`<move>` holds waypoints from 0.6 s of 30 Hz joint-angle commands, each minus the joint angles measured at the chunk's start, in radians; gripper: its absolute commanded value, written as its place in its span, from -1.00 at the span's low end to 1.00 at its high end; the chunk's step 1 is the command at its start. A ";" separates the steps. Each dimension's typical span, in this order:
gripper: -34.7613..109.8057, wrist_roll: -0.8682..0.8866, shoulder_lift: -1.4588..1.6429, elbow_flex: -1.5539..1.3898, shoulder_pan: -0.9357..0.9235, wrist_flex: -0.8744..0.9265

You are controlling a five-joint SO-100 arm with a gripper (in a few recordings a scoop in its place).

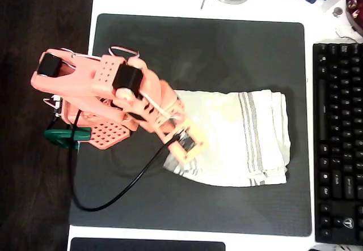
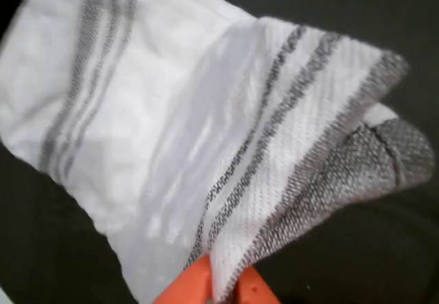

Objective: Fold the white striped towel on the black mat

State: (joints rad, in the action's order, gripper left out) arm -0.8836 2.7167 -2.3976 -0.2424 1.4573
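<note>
Right at the lens, two orange fingertips (image 2: 206, 283) pinch a striped edge of the towel (image 2: 206, 132) — the cloth rises out from between them, so your gripper (image 2: 218, 291) is closed on the towel with almost no gap. The held corner droops and doubles over itself in the wrist view, which tells you how this thing behaves: light, limp, no stiffness at all, and likely to sag or slide out if the pinch is shallow. Keep your hold on the hem by the grey stripes, where the weave looks thicker and gives the fingers more to bite.

From overhead, the towel (image 1: 244, 140) lies on the right half of the black mat (image 1: 198, 41), well inside its edges and apart from the keyboard (image 1: 337, 143) to the right. It looks partly doubled already, wrinkled, with a stripe band running top to bottom near its right side.

Your arm (image 1: 108, 92) reaches from the mat's left edge toward the right, wrist angled down — the gripper (image 1: 187, 143) sits over the towel's left end.
</note>
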 commanded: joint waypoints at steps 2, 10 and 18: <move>-0.52 0.048 -0.110 0.129 0.020 -0.104; -0.52 0.133 -0.446 0.337 0.094 -0.325; -0.52 0.179 -0.900 0.597 0.100 -0.540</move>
State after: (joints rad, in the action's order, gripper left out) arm -0.7056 1.9359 -1.9098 -0.1396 0.9526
